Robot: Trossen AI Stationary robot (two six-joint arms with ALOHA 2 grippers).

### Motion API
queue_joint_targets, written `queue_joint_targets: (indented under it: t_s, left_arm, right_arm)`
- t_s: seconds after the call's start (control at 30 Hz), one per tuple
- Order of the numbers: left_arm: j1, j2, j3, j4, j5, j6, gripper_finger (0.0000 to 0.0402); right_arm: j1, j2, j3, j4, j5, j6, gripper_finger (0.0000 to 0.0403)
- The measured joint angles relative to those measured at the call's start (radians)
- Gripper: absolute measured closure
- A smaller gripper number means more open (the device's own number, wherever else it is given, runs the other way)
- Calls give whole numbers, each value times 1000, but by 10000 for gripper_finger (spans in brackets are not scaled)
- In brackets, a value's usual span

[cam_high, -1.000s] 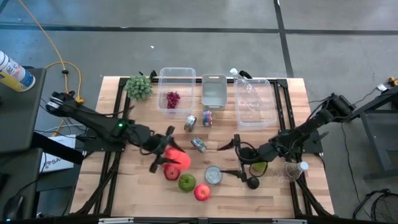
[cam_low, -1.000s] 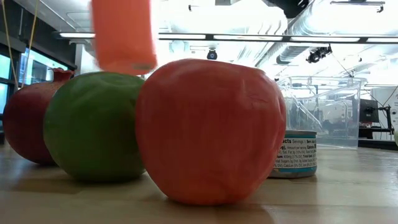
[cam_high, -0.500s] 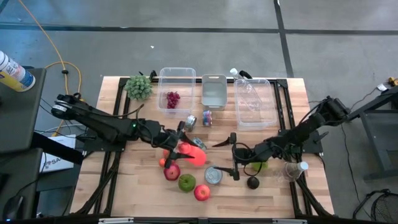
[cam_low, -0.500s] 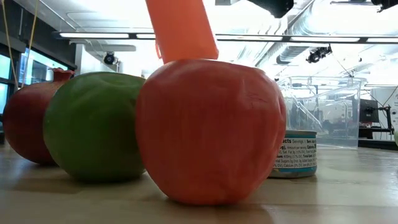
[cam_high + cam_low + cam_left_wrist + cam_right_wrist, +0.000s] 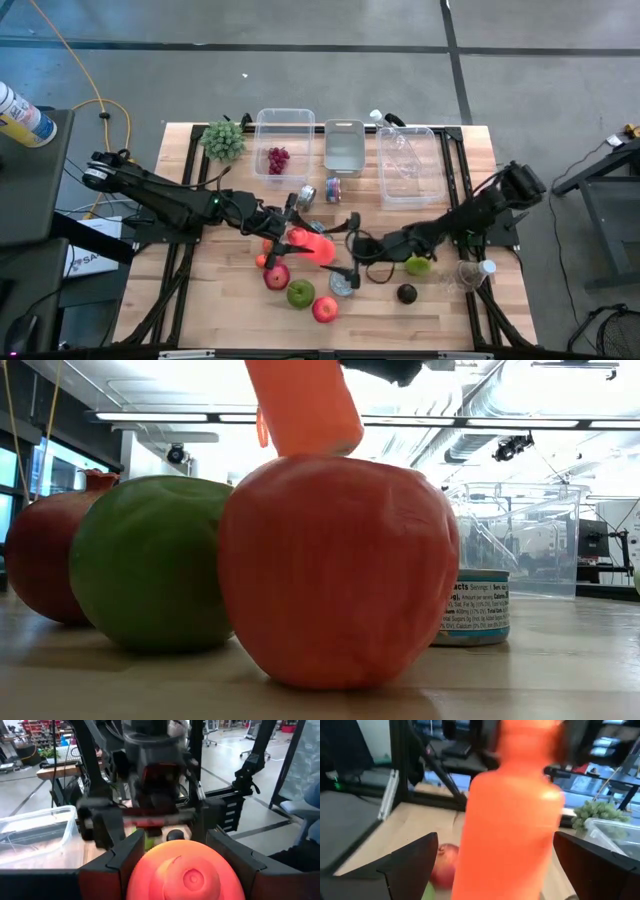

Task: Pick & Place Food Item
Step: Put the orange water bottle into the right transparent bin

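Observation:
My left gripper is shut on an orange bottle-shaped food item, held above the table's middle. The item also shows in the low view, above a red apple. My right gripper is open and faces the item from the table's right. In the right wrist view its two fingers stand on either side of the item, apart from it. A green apple, a red apple and a pomegranate rest on the table nearer the front. My left gripper pinches the orange item between its two fingers, at the end toward the table's left. The fingers come about level from the table's left and lie along the item. The item sticks out toward the table's right, clear of the table.
A tin can, a green fruit and a dark fruit lie near my right gripper. At the far edge stand a clear tub with grapes, a grey tray, a clear tub and a green bunch.
My left gripper has carried the orange item toward the table's right, then held about still. My right gripper has moved toward the table's left, up to the item, and its open fingers now stand on either side of it.

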Motion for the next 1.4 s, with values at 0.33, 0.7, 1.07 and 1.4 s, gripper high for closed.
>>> queue_joint_targets:
  t_s: [0.33, 0.7, 1.07, 1.4]
  left_arm:
    - [0, -1, 0, -6, 26, 1, 208]
    - [-3, -1, 1, -22, 30, -11, 208]
    - [-3, 0, 1, -28, 31, -21, 195]
    - [-3, 0, 1, 14, 32, -21, 191]
  right_arm:
    - [-46, 130, 243, -228, 40, 93, 19]
    - [-49, 140, 270, -284, -35, 188, 90]
    - [-55, 138, 270, -303, -75, 190, 177]
    - [-57, 137, 271, -329, -75, 188, 187]
